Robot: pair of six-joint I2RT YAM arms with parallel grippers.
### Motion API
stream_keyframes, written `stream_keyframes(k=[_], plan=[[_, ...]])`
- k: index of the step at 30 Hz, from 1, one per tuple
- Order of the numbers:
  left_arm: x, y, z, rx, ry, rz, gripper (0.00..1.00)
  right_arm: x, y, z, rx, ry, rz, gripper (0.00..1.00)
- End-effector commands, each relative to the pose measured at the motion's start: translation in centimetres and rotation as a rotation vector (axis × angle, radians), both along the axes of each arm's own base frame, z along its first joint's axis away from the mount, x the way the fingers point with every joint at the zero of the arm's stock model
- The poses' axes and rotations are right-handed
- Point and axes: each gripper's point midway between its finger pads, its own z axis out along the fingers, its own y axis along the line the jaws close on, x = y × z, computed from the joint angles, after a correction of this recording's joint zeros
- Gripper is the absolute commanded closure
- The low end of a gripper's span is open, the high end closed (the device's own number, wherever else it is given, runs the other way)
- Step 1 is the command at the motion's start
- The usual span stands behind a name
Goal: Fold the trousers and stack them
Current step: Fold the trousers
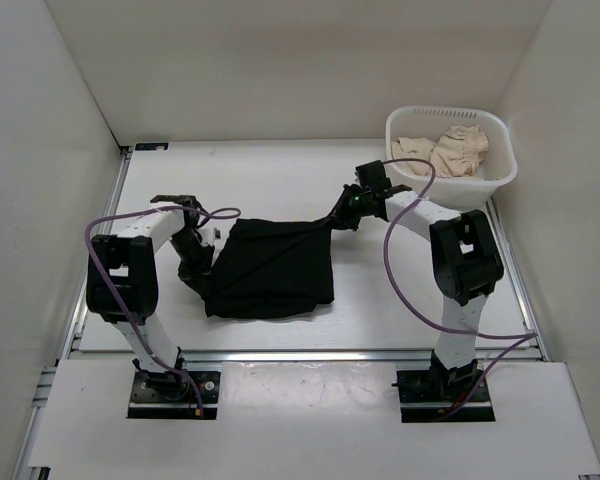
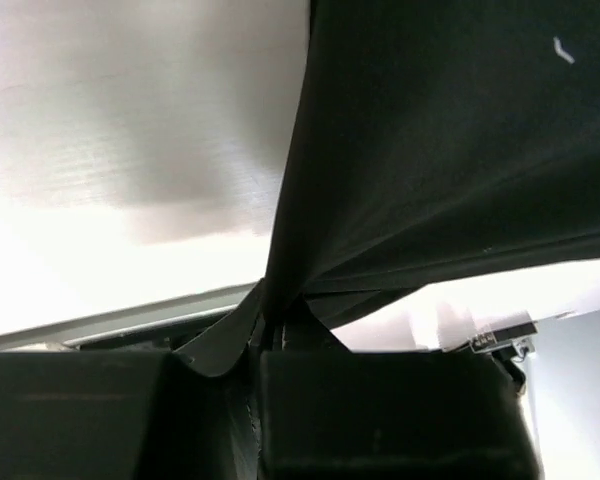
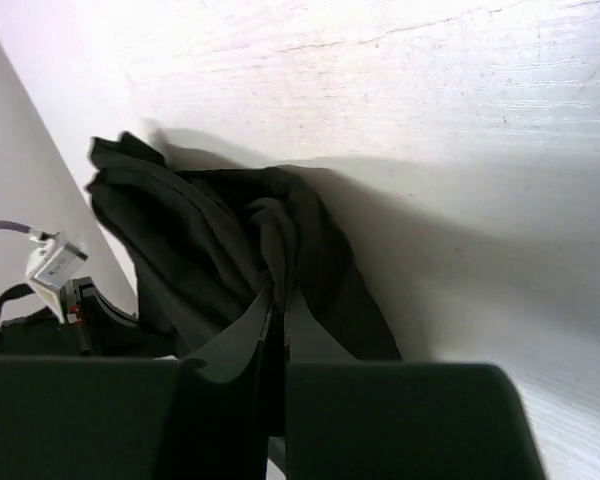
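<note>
There was one pair of trousers [image 1: 270, 268], plain black and matte, lying a little left of the middle of the table [image 1: 280, 175] between the two arms. From above it looked like a rough, bunched square. Its far right corner was drawn out into a taut point toward the right gripper [image 1: 342, 214], and its left edge was gathered up at the left gripper [image 1: 206, 268].

Only the overhead view took in the whole layout. It showed two arms, each trailing one purple cable [image 1: 392, 262], and one white basket [image 1: 503, 170] at the far right corner, well apart from the trousers. The basket held a heap of beige garments [image 1: 446, 152], but I couldn't count how many.

The wrist cameras showed what the overhead one could not, which was the grip itself. On the left wrist, the cloth ran down in a tight ridge from a broad, smooth, stretched sheet and disappeared into the narrow slit between the two fingers. So the left gripper [image 2: 262, 340] was clamped on the trousers, with the fabric hanging clear above the pale tabletop. On the right wrist, the right gripper [image 3: 277, 345] was likewise pinched together on a fold. Beyond it the trousers [image 3: 215, 245] sagged in soft, rumpled layers and cast a shadow on the table. Part of the left arm's white and black hardware showed at the left edge of that view.
</note>
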Motion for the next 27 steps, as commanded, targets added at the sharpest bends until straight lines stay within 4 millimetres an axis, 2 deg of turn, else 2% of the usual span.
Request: stream_keyframes(k=[1, 2, 5, 6, 9, 10, 11, 12, 13, 14, 15, 17, 18, 20, 21, 22, 23, 24, 25, 26, 27], plan=[[0.6, 1.9, -0.8, 0.083, -0.049, -0.009, 0.86, 0.5, -1.4, -2.3, -0.089, 0.026, 0.002, 1.0], [1.4, 1.7, -1.1, 0.073, -0.063, -0.007, 0.86, 0.6, -1.5, -3.0, -0.104, 0.041, -0.003, 1.0], [2.1, 0.8, -1.1, 0.029, -0.06, 0.001, 0.61, 0.1, -1.5, -4.1, -0.111, 0.07, 0.011, 0.84], [2.3, 0.8, -1.3, 0.029, -0.057, 0.001, 0.53, 0.4, -1.5, -4.1, -0.11, 0.053, 0.019, 0.67], [3.2, 0.6, -0.8, 0.016, -0.084, 0.003, 0.41, 0.8, -0.6, -3.1, -0.071, 0.019, 0.066, 0.35], [3.1, 0.6, -0.3, 0.016, -0.074, 0.003, 0.4, 1.2, -0.6, -2.7, -0.077, -0.017, 0.091, 0.19], [3.5, 0.8, 0.1, 0.016, -0.081, 0.013, 0.38, 1.4, -0.4, -2.2, -0.075, -0.036, 0.111, 0.14], [4.8, 0.5, 1.2, 0.005, -0.123, 0.014, 0.38, 1.6, -0.4, -1.8, -0.081, -0.055, 0.129, 0.1], [5.5, 0.5, 1.7, 0.004, -0.135, 0.014, 0.38, 2.2, 0.0, -0.8, -0.069, -0.097, 0.153, 0.04], [6.3, 0.5, 2.2, 0.003, -0.152, 0.015, 0.38, 2.5, -0.1, 0.0, -0.082, -0.144, 0.188, 0.01], [8.6, 0.2, 4.0, -0.013, -0.234, 0.016, 0.38, 2.3, -0.1, 0.3, -0.084, -0.151, 0.213, 0.01], [11.0, -0.2, 4.9, -0.032, -0.291, 0.017, 0.37, 2.8, -0.1, 2.0, -0.105, -0.215, 0.265, 0.01], [13.5, -0.4, 6.0, -0.038, -0.381, 0.016, 0.36, 2.1, -0.6, 1.8, -0.132, -0.186, 0.281, 0.01], [15.9, -0.7, 5.9, -0.051, -0.442, 0.015, 0.36, 1.7, -1.4, 2.3, -0.156, -0.199, 0.314, 0.01], [16.7, -1.1, 5.5, -0.054, -0.464, 0.005, 0.34, 0.5, -1.8, 1.8, -0.157, -0.171, 0.336, 0.01], [18.7, -1.2, 5.8, -0.059, -0.526, 0.004, 0.34, -0.6, -1.9, 2.5, -0.138, -0.171, 0.357, 0.01], [19.4, -2.0, 4.9, -0.073, -0.522, -0.01, 0.33, -1.7, -2.0, 2.4, -0.127, -0.167, 0.385, 0.01], [20.0, -2.6, 4.7, -0.085, -0.532, -0.02, 0.33, -3.0, -2.2, 2.2, -0.11, -0.144, 0.397, 0.01], [21.0, -3.8, 5.1, -0.116, -0.565, -0.039, 0.31, -5.3, -2.9, 1.5, -0.105, -0.106, 0.421, 0.01], [21.4, -4.3, 4.4, -0.118, -0.559, -0.048, 0.3, -6.5, -3.2, 1.2, -0.1, -0.101, 0.443, 0.01], [21.7, -5.3, 4.5, -0.15, -0.562, -0.062, 0.3, -8.0, -3.2, 1.6, -0.088, -0.092, 0.459, 0.01]])
